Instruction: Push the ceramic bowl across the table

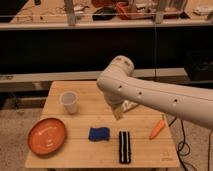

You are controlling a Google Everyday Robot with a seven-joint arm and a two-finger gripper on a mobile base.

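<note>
The ceramic bowl (47,135), a wide shallow orange dish, rests on the front left corner of the light wooden slatted table (95,95). My white arm reaches in from the right, with its bulky elbow above the table's middle. The gripper (119,112) hangs below that elbow over the centre of the table, open with nothing in it. It is well to the right of the bowl and not touching it, with a blue sponge (99,133) on the table between them.
A translucent white cup (69,102) stands behind the bowl at the back left. A black striped bar (124,146) lies near the front edge and an orange carrot (157,129) at the right. A small white tube (131,105) lies just behind the gripper. A long grey shelf (50,77) runs behind the table.
</note>
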